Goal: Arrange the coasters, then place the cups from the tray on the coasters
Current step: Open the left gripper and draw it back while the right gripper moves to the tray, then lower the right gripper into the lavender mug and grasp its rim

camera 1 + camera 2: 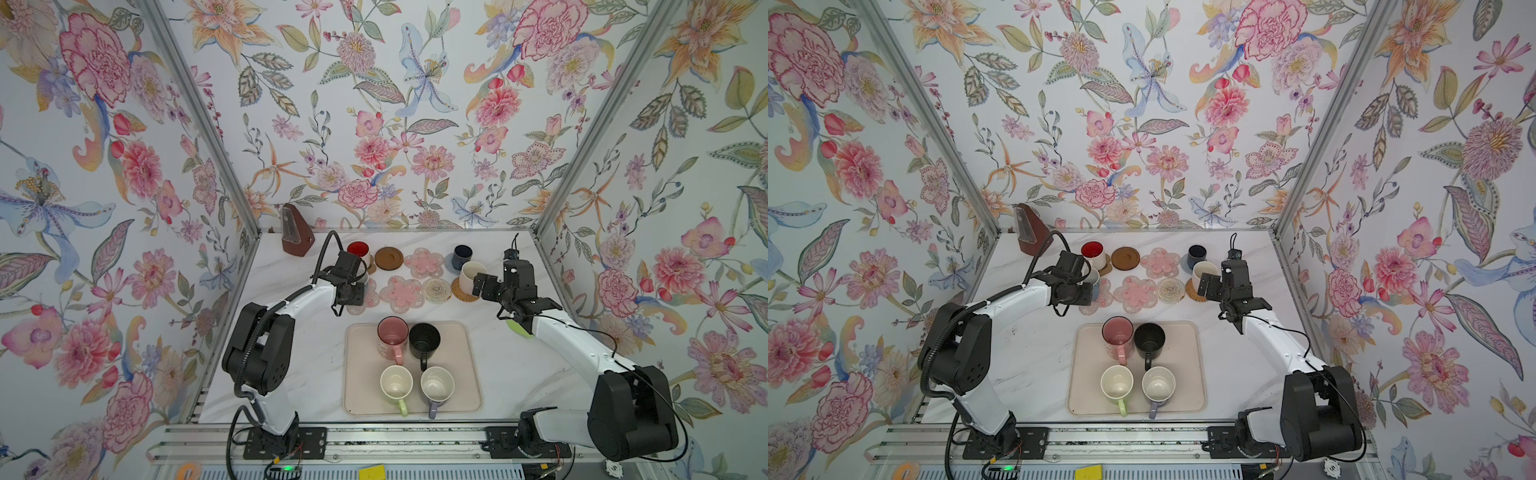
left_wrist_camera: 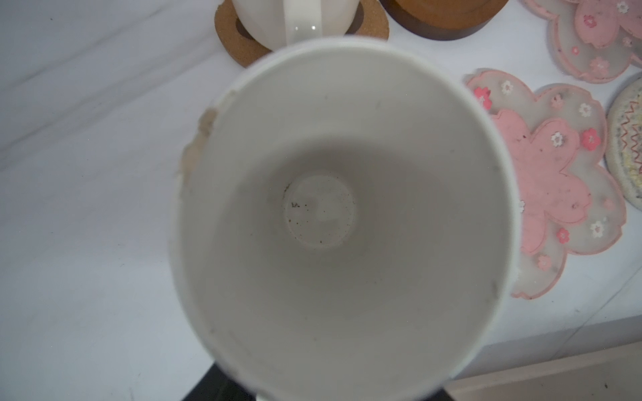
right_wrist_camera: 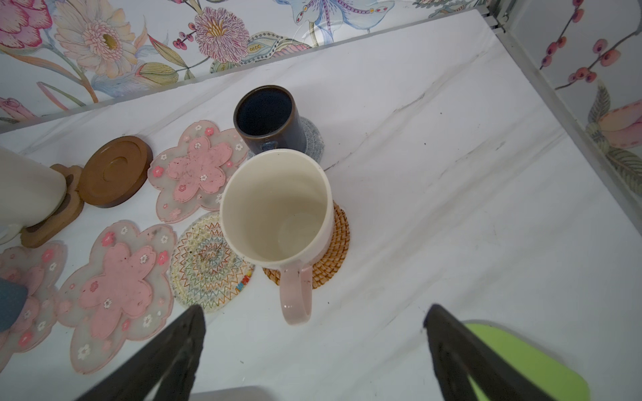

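— Where is the left gripper (image 1: 352, 291)?

— Right over the blue mug (image 2: 330, 208). That mug sits on the left pink flower coaster (image 1: 371, 296), at the left end of the front row. The wrist camera looks straight down into the mug's white inside, so I cannot tell if the fingers are spread or pinching.

— And the right gripper (image 3: 314, 312)?

— Its two black fingers are spread wide apart and hold nothing. It hangs just in front of the cream mug with the pink handle (image 3: 274, 208), which sits on the tan woven coaster (image 3: 338, 243).

— Which other mugs are on coasters?

— The white mug with the red inside (image 1: 358, 250) is on the brown paw coaster (image 3: 52, 222). The small navy mug (image 3: 265, 118) is on the grey-blue coaster (image 3: 312, 139) (both in the back row). The dark brown disc (image 1: 389, 258), the back pink flower coaster (image 1: 424, 262), the middle pink flower coaster (image 1: 402, 293) and the white woven coaster (image 1: 436, 290) are bare.

— And the tray (image 1: 361, 374)?

— It lies nearer the front of the table. Four mugs stand in it: the pink mug (image 1: 392, 336) beside the black mug (image 1: 424, 338), and in front of them the green-handled mug (image 1: 396, 384) beside the lavender-handled mug (image 1: 437, 384).
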### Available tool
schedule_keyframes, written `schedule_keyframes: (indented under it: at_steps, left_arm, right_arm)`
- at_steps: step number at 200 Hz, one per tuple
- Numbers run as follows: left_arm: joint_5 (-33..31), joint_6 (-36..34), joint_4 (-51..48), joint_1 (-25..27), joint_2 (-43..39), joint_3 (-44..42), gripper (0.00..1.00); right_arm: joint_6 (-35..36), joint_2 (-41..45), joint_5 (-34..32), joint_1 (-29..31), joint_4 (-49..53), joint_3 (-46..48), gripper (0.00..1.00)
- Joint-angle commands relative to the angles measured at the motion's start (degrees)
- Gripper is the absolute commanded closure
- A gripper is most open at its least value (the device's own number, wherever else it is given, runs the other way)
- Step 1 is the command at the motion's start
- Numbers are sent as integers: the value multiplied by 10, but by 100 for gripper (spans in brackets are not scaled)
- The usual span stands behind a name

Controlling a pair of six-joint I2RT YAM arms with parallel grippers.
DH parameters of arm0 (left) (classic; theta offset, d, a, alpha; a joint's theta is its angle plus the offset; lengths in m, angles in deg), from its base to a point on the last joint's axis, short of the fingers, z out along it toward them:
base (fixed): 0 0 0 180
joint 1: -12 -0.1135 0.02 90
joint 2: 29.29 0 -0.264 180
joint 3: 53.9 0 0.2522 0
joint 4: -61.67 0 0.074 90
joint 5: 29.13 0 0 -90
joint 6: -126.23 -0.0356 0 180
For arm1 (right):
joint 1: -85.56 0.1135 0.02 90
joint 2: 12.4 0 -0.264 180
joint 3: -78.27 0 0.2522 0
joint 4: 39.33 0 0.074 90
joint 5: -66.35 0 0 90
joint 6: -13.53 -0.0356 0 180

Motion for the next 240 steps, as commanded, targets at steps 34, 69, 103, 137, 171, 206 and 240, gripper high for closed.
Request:
schedule_keyframes:
  at_steps: [34,69,103,137,171,206,240]
  left_arm:
    - [-44,17,53,-8,-159,-65,18]
    - [-121,48,162,-14,-322,-217,1]
    - [-126,84,241,-30,-412,-334,1]
    - [-129,95,252,-40,-437,-363,1]
    - [-136,93,249,-47,-436,-360,1]
    - [-135,106,273,-51,-436,-378,1]
    - [-125,105,270,-60,-437,-377,1]
  right_arm:
    - [5,10,-8,-2,14,-3,1]
    - [4,11,-8,-3,14,1,1]
    - [-5,5,2,-2,14,-4,1]
    - [-20,20,13,6,35,-1,1]
    - [-43,73,-7,50,120,9,1]
    - [-109,144,-59,145,232,33,1]
    - [-225,197,-92,278,326,47,1]
